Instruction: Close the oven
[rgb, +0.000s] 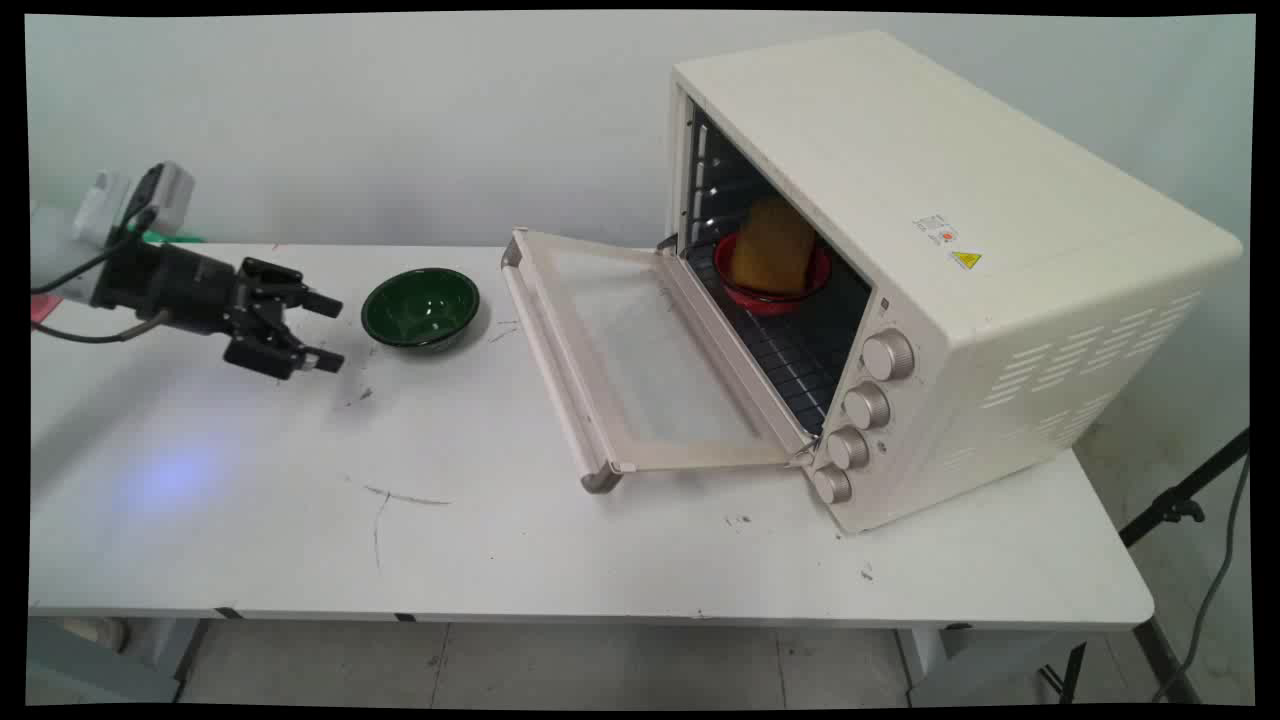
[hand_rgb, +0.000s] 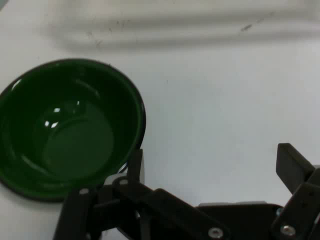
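Because the gripper (rgb: 325, 333) hangs empty with fingers spread wide just left of the green bowl (rgb: 420, 307), any rightward drift would carry it above the bowl toward the open oven door (rgb: 640, 360).

A dark green bowl (rgb: 420, 307) (hand_rgb: 67, 127) is seen standing upright on the white table (rgb: 500, 520), glossy inside and holding nothing. It is placed just beyond the tips of the fingers (rgb: 322, 303), slightly to one side of the gap between them, and is not touched by them. In the hand view, its rim is found close against one fingertip (hand_rgb: 136, 167), while the other fingertip (hand_rgb: 291, 164) is set well apart from it. The black gripper (rgb: 325, 332) (hand_rgb: 212, 170) is held slanting downward above the table, its fingers spread wide with nothing between them.
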